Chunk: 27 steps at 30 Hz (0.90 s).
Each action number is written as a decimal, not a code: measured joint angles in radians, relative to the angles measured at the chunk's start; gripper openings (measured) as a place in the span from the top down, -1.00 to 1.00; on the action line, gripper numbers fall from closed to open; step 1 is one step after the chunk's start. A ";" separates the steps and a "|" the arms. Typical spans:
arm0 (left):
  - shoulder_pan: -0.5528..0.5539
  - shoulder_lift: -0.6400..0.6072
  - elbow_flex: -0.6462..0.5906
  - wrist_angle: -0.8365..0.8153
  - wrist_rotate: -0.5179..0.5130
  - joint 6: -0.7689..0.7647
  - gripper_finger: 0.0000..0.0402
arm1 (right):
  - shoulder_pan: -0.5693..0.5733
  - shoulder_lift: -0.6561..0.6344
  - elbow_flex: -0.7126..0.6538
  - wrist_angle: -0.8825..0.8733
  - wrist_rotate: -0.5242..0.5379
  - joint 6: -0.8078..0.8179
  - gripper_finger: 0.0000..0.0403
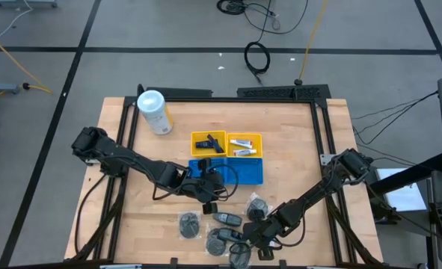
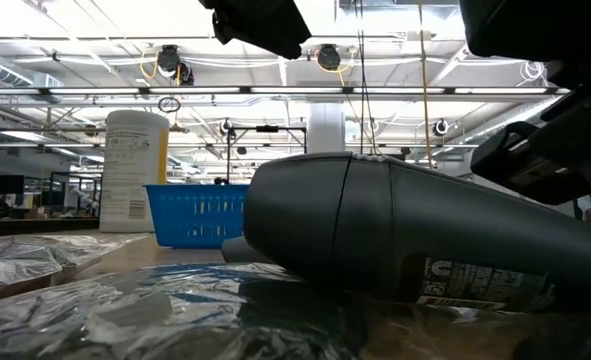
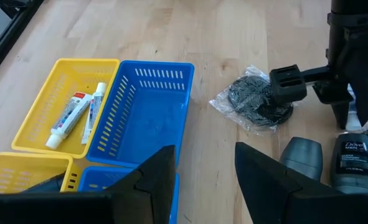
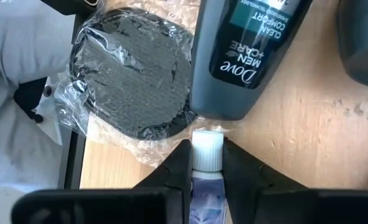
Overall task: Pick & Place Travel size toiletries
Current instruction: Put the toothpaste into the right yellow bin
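My right gripper (image 4: 207,155) is shut on a small tube with a white cap, low over the table's near edge (image 1: 264,245). Just ahead of the cap lie a grey Dove bottle (image 4: 246,56) and a grey round clear-wrapped piece (image 4: 134,74). My left gripper (image 3: 205,155) hangs open and empty beside the blue tray (image 3: 143,118), at the middle of its near edge. Two white tubes (image 3: 75,115) lie in a yellow tray compartment (image 3: 40,87). More wrapped round pieces (image 1: 189,223) and dark bottles (image 1: 226,219) lie flat on the near part of the table. My right gripper pinches the small tube at its white cap end (image 4: 207,144) between its two fingers, one on each side. The tube lies along the fingers, its cap sticking out past the tips toward the Dove bottle. I cannot tell whether the tube is clear of the table.
A tall white canister with a yellow label (image 1: 153,112) stands at the table's far left. The yellow trays (image 1: 228,142) sit just beyond the blue one (image 1: 247,170). In the low view, a dark bottle (image 2: 405,240) and crinkled wrap (image 2: 125,310) fill the foreground. The wrapped piece (image 3: 255,99) lies near the right arm.
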<state>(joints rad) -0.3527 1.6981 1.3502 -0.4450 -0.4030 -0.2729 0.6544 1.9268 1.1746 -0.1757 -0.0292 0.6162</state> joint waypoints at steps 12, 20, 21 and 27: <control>0.000 0.000 0.000 0.003 0.000 0.000 0.20 | -0.019 -0.197 0.005 -0.091 0.155 -0.098 0.75; 0.000 0.000 0.000 0.017 0.000 0.000 0.20 | -0.097 -0.383 0.003 -0.239 0.429 -0.241 0.75; 0.000 0.000 0.000 0.022 0.000 0.000 0.20 | -0.114 -0.397 0.000 -0.235 0.458 -0.264 0.75; 0.000 0.000 0.000 0.030 0.000 0.000 0.20 | -0.267 -0.448 -0.037 -0.233 0.479 -0.362 0.75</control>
<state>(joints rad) -0.3527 1.6981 1.3506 -0.4151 -0.4027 -0.2726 0.3874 1.4792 1.1374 -0.4091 0.4499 0.2547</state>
